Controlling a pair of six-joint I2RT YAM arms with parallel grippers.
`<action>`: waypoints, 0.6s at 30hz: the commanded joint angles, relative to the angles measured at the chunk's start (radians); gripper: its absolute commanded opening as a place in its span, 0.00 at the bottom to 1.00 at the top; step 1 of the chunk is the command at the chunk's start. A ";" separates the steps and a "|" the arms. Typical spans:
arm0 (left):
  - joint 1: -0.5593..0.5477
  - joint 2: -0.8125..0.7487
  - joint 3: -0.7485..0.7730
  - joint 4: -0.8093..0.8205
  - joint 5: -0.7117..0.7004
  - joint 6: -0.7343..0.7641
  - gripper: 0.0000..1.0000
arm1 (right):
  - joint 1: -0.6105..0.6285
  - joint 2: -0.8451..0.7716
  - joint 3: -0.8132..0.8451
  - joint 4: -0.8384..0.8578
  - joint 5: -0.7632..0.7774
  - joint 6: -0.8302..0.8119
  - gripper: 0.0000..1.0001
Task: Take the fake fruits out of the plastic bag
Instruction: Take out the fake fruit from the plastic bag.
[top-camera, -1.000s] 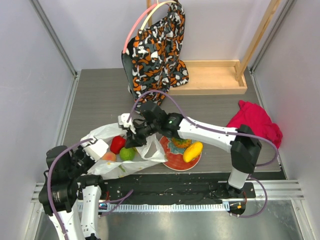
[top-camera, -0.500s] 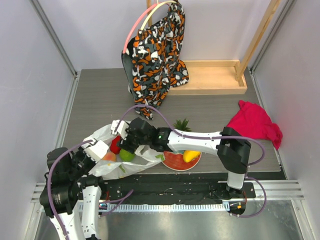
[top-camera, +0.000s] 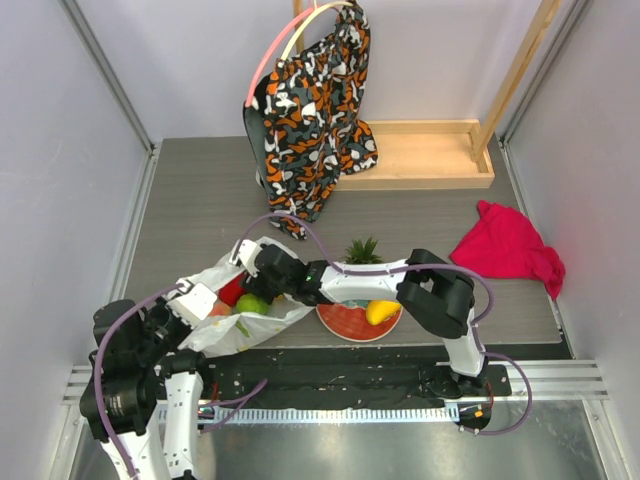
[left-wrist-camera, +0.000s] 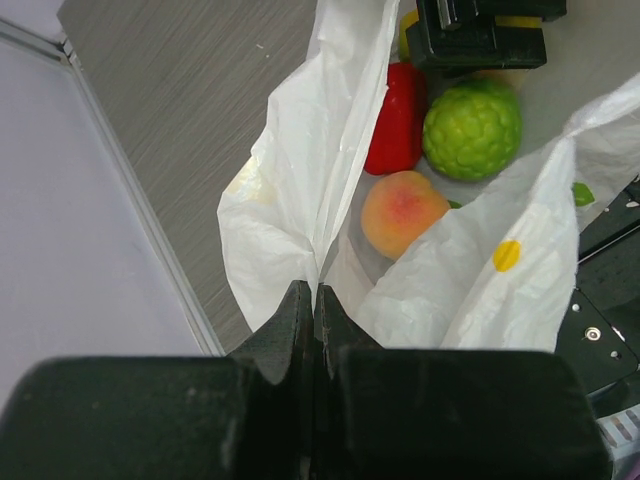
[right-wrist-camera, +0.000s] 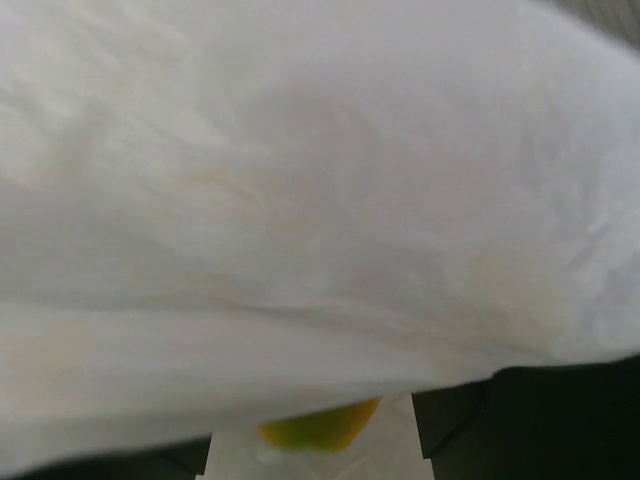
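The plastic bag (top-camera: 262, 322) lies crumpled at the near left, its mouth held open. My left gripper (left-wrist-camera: 315, 292) is shut on the bag's rim (left-wrist-camera: 300, 200). Inside lie fake fruits: a red piece (left-wrist-camera: 398, 125), a bumpy green one (left-wrist-camera: 472, 130) and a peach (left-wrist-camera: 402, 212). My right gripper (top-camera: 250, 283) reaches into the mouth, just above the red and green pieces. In the right wrist view white film fills the frame. Its dark fingers (right-wrist-camera: 470, 420) stand apart there, and a yellow-green piece (right-wrist-camera: 320, 425) lies loose between them. A pineapple (top-camera: 364, 250) and a yellow mango (top-camera: 380, 312) rest on the plate (top-camera: 345, 326).
A red cloth (top-camera: 505, 250) lies at the right. An orange-black-white patterned bag (top-camera: 310, 100) hangs at the back, beside a wooden tray (top-camera: 420, 155). The right forearm (top-camera: 350, 283) stretches across the plate. Grey walls close in both sides.
The right arm has folded down and leftward, pushing its gripper deeper into the bag's mouth and uncovering the pineapple crown; its jaws have spread. The left gripper keeps its hold.
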 joint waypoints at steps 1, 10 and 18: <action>0.008 -0.009 0.008 -0.298 0.017 -0.013 0.00 | -0.012 0.049 0.023 0.029 0.046 0.007 0.64; 0.007 -0.006 -0.023 -0.255 0.036 -0.005 0.00 | -0.037 -0.138 0.027 -0.078 -0.209 -0.069 0.18; 0.008 0.049 -0.061 -0.117 0.031 -0.022 0.00 | -0.121 -0.365 0.092 -0.218 -0.808 -0.088 0.15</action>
